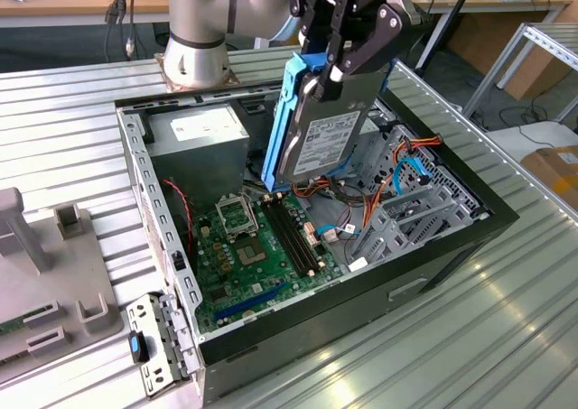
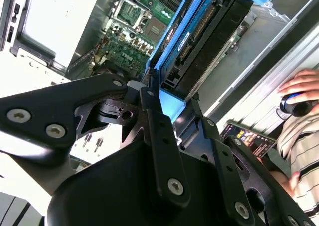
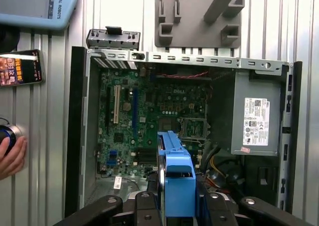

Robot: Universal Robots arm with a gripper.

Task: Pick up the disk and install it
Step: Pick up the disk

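The disk (image 1: 321, 134), a silver-grey drive with a white label in a bright blue carrier rail, hangs on edge and tilted above the middle of the open computer case (image 1: 144, 183). My gripper (image 1: 339, 66) is shut on its upper end, with black fingers on both flat sides. In the second wrist view the disk (image 2: 204, 36) extends away from the gripper (image 2: 174, 111) toward the case interior. The first wrist view looks down along the blue carrier of the disk (image 3: 177, 173), held by the gripper (image 3: 178, 202) above the green motherboard (image 3: 144, 116).
Inside the case are a grey power-supply box (image 1: 203, 143), cables, and a grey drive cage (image 1: 415, 210) on the exterior view's right. A grey fixture (image 1: 36, 274) and a loose bracket (image 1: 153, 346) lie outside. A person's hand (image 3: 10, 156) and a phone (image 3: 20, 69) are nearby.
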